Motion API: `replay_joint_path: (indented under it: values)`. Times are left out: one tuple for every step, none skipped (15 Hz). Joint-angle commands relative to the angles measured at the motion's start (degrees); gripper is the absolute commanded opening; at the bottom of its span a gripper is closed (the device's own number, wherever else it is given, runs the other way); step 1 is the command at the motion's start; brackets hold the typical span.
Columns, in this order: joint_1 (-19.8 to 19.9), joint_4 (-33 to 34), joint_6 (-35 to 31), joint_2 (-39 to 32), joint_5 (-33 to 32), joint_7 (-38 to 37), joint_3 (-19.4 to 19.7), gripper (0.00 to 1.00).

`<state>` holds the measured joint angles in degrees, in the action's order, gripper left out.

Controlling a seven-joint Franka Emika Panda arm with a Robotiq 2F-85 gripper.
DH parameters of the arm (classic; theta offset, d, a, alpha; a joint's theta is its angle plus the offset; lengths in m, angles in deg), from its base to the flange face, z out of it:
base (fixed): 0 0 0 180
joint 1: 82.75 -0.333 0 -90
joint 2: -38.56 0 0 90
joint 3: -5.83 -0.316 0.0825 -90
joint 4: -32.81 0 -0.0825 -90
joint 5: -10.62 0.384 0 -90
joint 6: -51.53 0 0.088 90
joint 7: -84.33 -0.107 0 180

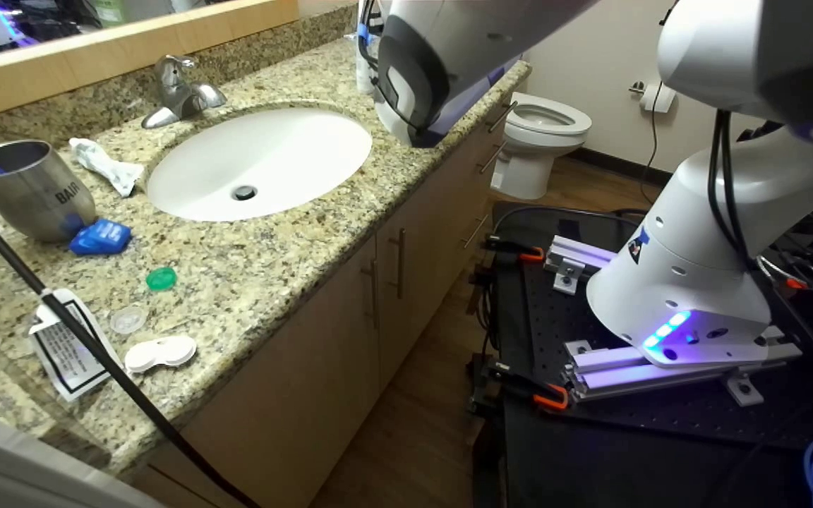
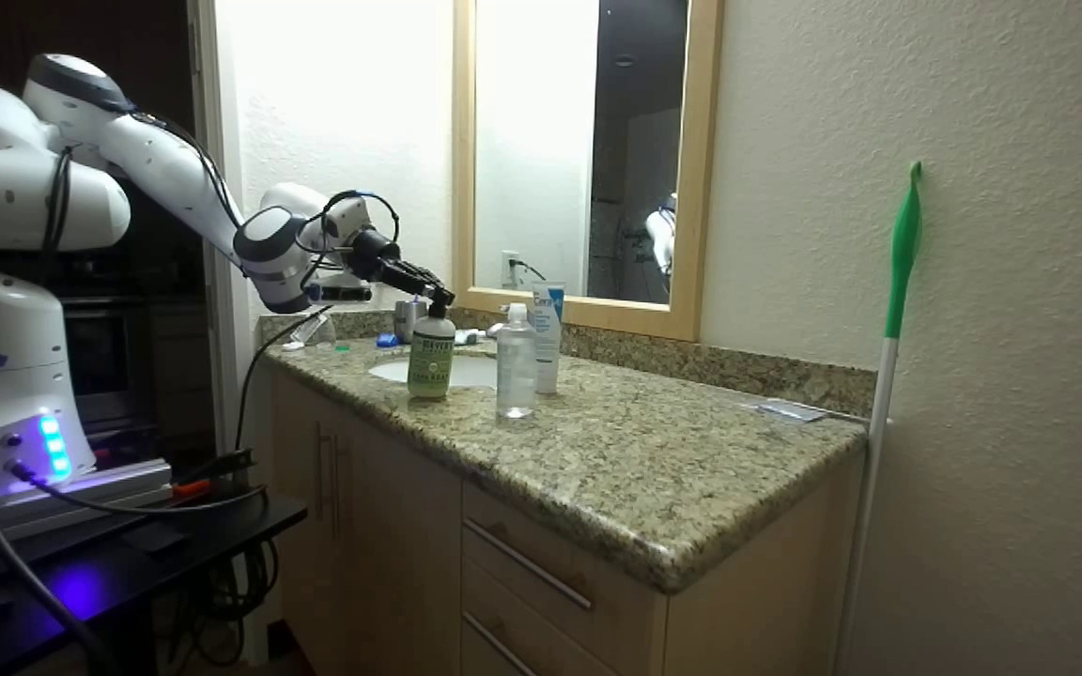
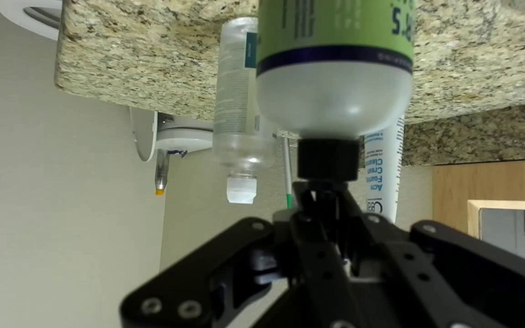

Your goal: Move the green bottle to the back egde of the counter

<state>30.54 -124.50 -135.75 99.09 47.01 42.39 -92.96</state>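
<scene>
The green bottle [image 2: 431, 361] is a soap bottle with a green label and a black pump top. It is upright beside the sink; whether its base touches the counter [image 2: 654, 469] is hard to tell. My gripper [image 2: 438, 295] comes in from the side and is shut on the black pump top. In the upside-down wrist view, the bottle [image 3: 335, 41] hangs in front of the fingers [image 3: 328, 196], which close round the pump just above the black collar. In an exterior view with the counter [image 1: 265, 254], the arm hides the gripper and bottle.
A clear bottle [image 2: 516, 366] and a white tube [image 2: 548, 343] stand close beside the green bottle. The sink [image 1: 272, 162], faucet [image 1: 181, 92], metal cup [image 1: 36, 190], blue floss box [image 1: 101, 237] and green cap [image 1: 161, 279] are further along. The mirror [image 2: 588, 160] is behind.
</scene>
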Motion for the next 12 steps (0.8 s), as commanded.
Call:
replay_joint_path:
  values:
    - [-2.5,-1.6,4.9,-0.5,-4.1,0.6,1.8,0.46]
    - [-3.0,-1.7,6.8,-0.9,-5.6,0.8,2.3,0.54]
    - [-3.8,-1.7,9.0,-3.1,-7.8,2.0,3.5,0.61]
    - [-4.5,-1.7,11.2,-5.0,-9.7,2.4,4.4,0.69]
    - [-5.3,-1.5,13.3,-6.0,-11.7,2.8,5.6,0.75]
    - [-6.2,-1.4,15.5,-7.1,-13.3,3.3,7.1,0.83]
    - [-7.2,-1.3,17.8,-8.1,-14.5,3.4,8.5,0.89]
    - [-8.0,-1.1,19.6,-9.1,-15.5,3.4,9.6,0.96]
    - [-6.6,-0.9,18.9,-13.0,-18.0,8.6,16.4,0.99]
    - [-8.6,-0.3,21.9,-12.8,-18.7,8.7,19.3,1.0]
    - [-9.4,0.9,23.1,-12.5,-19.3,8.8,22.5,1.0]
    - [-10.4,1.9,24.9,-12.0,-20.0,8.7,25.2,1.0]
